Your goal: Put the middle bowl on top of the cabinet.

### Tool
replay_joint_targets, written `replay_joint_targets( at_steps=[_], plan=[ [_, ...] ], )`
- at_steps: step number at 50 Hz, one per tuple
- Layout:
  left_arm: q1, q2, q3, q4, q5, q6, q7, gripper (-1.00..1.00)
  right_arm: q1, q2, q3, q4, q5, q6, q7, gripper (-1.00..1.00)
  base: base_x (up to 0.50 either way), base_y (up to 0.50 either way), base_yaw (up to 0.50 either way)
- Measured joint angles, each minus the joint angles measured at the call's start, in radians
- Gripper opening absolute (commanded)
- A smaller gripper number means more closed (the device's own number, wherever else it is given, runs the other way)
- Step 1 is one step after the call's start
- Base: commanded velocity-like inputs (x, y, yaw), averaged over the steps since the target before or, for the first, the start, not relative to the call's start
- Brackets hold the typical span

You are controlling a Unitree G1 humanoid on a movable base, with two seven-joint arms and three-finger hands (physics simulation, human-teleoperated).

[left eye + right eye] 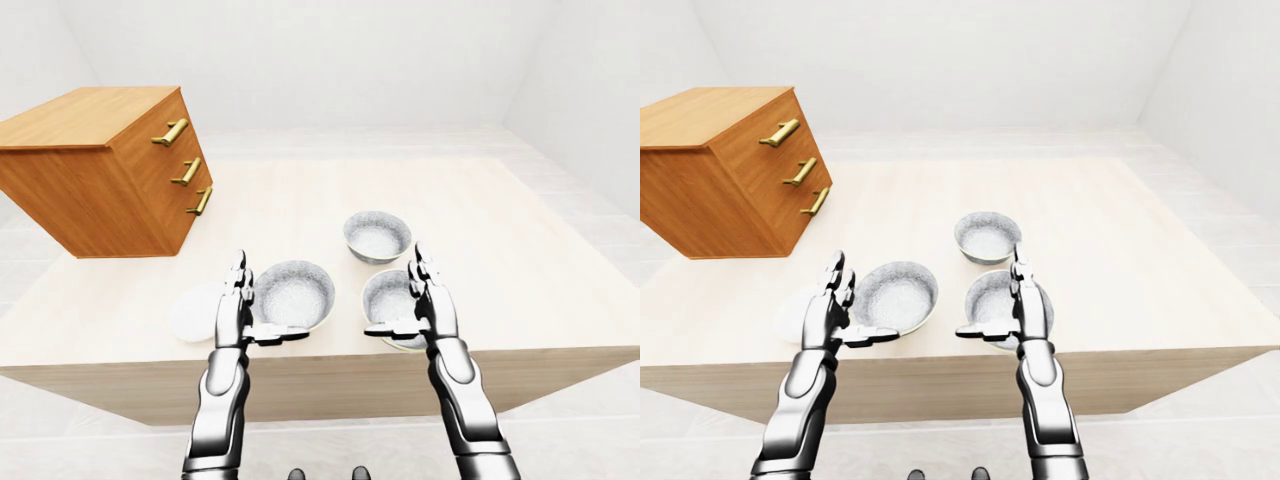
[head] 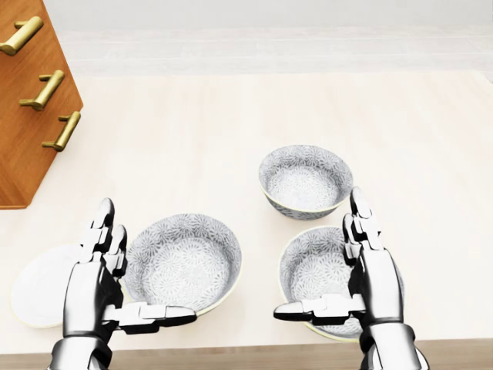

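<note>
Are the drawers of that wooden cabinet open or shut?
Shut. The cabinet shows a flat face; its three brass handles line up, none pulled out.

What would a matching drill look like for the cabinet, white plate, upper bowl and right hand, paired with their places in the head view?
Things:
1. cabinet
2. white plate
3. upper bowl
4. right hand

Places or states:
A. open, overlapping the lower-right bowl
B. bottom left, partly hidden by the left hand
C. top left corner, showing three brass handles
D. nearest the view's top among the three bowls

Pairs: 1-C, 2-B, 3-D, 4-A.
</note>
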Motion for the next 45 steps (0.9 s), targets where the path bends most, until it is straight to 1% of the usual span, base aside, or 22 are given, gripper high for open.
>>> replay_joint_targets(
  at_steps=[2,6,11,16,17,23,26,37,45],
  plan=[
    [0.001,0.005,0.003,0.005,0.002,-0.007,-0.008,1.0,0.005,-0.002,-0.003,-0.004,0.007,0.003,0.004,1.0,0.0,0.0,0.0],
    [0.012,0.014,0.002,-0.024,0.002,0.004,-0.019,1.0,0.017,-0.004,-0.007,-0.017,0.011,0.005,0.009,1.0,0.0,0.0,0.0],
    [0.035,0.023,0.0,-0.085,-0.005,0.032,-0.034,1.0,0.027,-0.004,-0.011,-0.031,0.009,0.011,0.01,1.0,0.0,0.0,0.0],
    [0.061,0.031,0.0,-0.161,-0.016,0.068,-0.047,1.0,0.038,-0.004,-0.016,-0.075,0.009,0.036,0.013,1.0,0.0,0.0,0.0],
    [0.066,0.032,0.0,-0.175,-0.017,0.071,-0.05,1.0,0.041,-0.004,-0.016,-0.084,0.009,0.042,0.013,1.0,0.0,0.0,0.0],
    [0.097,0.038,0.007,-0.259,-0.03,0.071,-0.064,1.0,0.061,-0.004,-0.022,-0.165,0.013,0.086,0.019,1.0,0.0,0.0,0.0],
    [0.111,0.038,0.011,-0.28,-0.035,0.071,-0.072,1.0,0.072,-0.003,-0.023,-0.202,0.012,0.102,0.022,1.0,0.0,0.0,0.0],
    [0.146,0.042,0.038,-0.352,-0.062,0.071,-0.101,1.0,0.113,0.0,-0.031,-0.323,0.014,0.102,0.036,1.0,0.0,0.0,0.0],
    [0.152,0.046,0.074,-0.408,-0.087,0.071,-0.118,1.0,0.13,-0.005,-0.071,-0.409,0.038,0.102,0.052,1.0,0.0,0.0,0.0]
  ],
)
